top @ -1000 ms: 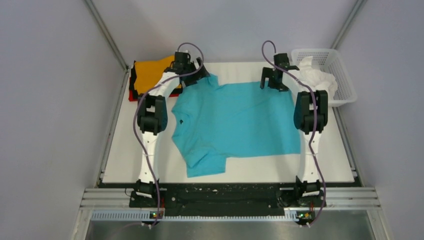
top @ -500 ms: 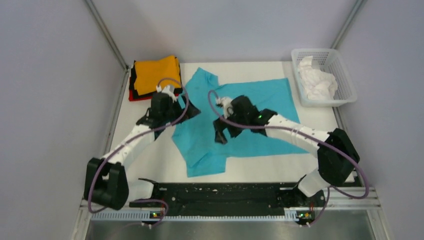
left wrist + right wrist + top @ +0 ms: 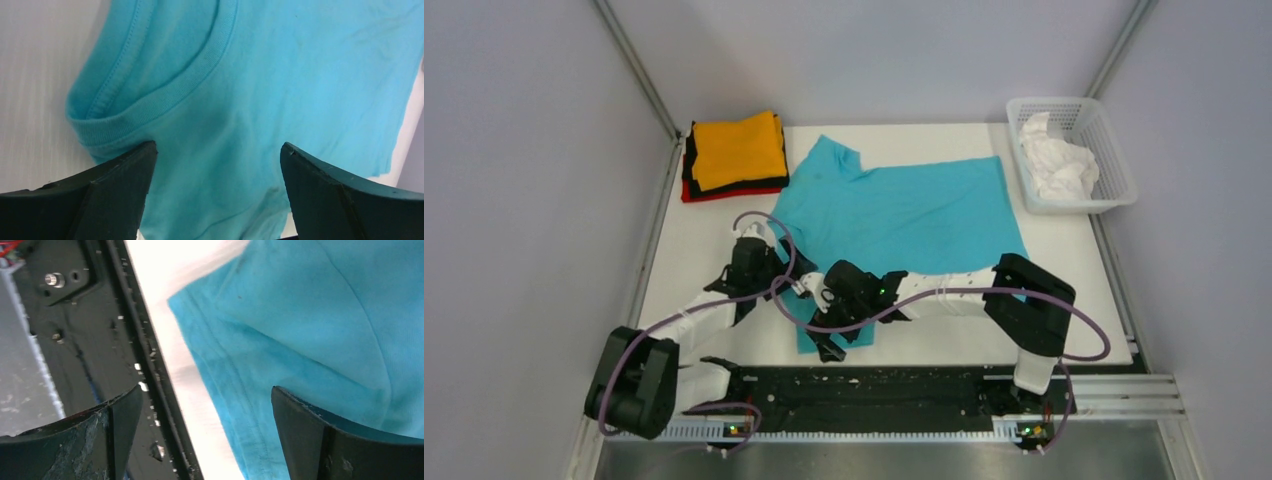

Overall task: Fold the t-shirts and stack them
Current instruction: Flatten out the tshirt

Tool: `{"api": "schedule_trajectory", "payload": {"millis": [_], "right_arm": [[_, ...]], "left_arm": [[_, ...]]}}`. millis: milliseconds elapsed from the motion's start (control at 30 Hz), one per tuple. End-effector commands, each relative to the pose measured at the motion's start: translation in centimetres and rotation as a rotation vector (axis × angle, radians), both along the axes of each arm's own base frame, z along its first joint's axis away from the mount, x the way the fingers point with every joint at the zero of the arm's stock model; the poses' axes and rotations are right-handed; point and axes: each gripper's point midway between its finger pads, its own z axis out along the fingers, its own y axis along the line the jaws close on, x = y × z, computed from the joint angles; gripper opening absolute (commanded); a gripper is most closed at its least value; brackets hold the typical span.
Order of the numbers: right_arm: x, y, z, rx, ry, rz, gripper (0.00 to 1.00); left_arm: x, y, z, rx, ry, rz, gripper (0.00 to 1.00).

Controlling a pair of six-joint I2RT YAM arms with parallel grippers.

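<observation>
The teal t-shirt [image 3: 904, 215] lies spread flat across the middle of the white table [image 3: 684, 300]. Its long axis runs along the table's width: collar toward the left edge, hem toward the right edge, and one sleeve reaching down to the near edge.

The left gripper [image 3: 759, 270] sits low at the shirt's left end. In its wrist view the fingers are spread wide and the ribbed collar [image 3: 200, 65] lies just ahead between them, ungrasped. The right gripper [image 3: 829, 340] has crossed to the near sleeve [image 3: 280, 340]. Its jaws are likewise parted and hold nothing, with the sleeve's corner under the gap beside the black base rail [image 3: 90, 315].

Each arm is therefore nearest its own target, the left to the neck and the right to the near sleeve. The likely step is to pinch both and carry that near side over, toward the far edge.

A folded stack, topped by an orange t-shirt [image 3: 739, 150], waits in the far left corner. A white t-shirt [image 3: 1059, 165] is crumpled in the basket [image 3: 1114, 150] at the far right corner.
</observation>
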Motion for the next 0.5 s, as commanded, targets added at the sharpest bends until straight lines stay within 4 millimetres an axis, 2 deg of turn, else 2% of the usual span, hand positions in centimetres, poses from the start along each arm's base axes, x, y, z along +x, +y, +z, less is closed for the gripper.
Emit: {"api": "schedule_trajectory", "payload": {"millis": [0,133,267,367,467], "right_arm": [[0.3,-1.7,-2.7,-0.078,-0.003,-0.052,0.98],[-1.8,-5.0,-3.8,-0.13,0.056,-0.068,0.98],[-3.4,-7.3,-3.5,-0.144,0.102,-0.063,0.98],[-4.1,-7.6,-2.5,-0.117,0.124,-0.055,0.98],[-3.9,-6.5,-0.4,-0.056,0.115,-0.054,0.98]], "left_arm": [[2.5,0.9,-0.4,0.045,-0.038,0.076,0.99],[2.4,2.9,-2.6,0.166,0.059,0.144,0.99],[2.7,5.0,-3.1,0.266,0.099,0.223,0.99],[3.5,6.0,-2.6,0.317,0.1,0.254,0.99],[4.6,5.3,-1.1,0.305,0.081,0.22,0.99]]}}
